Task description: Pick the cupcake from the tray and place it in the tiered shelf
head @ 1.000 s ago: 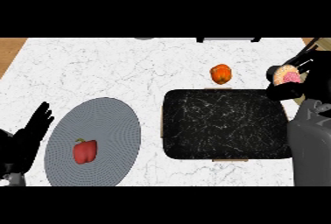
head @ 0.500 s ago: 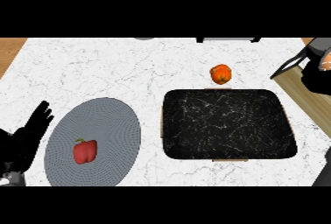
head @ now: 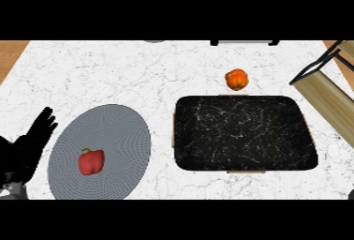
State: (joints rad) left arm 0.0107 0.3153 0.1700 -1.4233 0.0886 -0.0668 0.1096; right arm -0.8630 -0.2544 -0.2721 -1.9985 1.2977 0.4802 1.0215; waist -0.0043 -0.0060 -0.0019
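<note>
Resting at the far left edge, the left robot hand (head: 27, 150) is black, with its fingers straight and pointing up, spread a little and holding nothing. Just to its right, on the white marble table (head: 138, 70), lies a grey ribbed oval plate (head: 117, 126), its rim close beside the fingers. A red bell pepper (head: 91, 161) sits on the lower left part of that plate, near the hand but not touching it. Further right lies a black speckled rectangular tray (head: 242, 133) with rounded corners and small wooden tabs at its top and bottom edges; nothing lies on its dark surface. Just beyond the tray's far edge, well away from the hand, sits a small orange bell pepper (head: 236, 79) on the marble. At the far right a pale wooden tiered shelf (head: 328, 96) with a dark frame runs slantwise. I can see no cupcake anywhere, and the right robot hand is out of sight.
</note>
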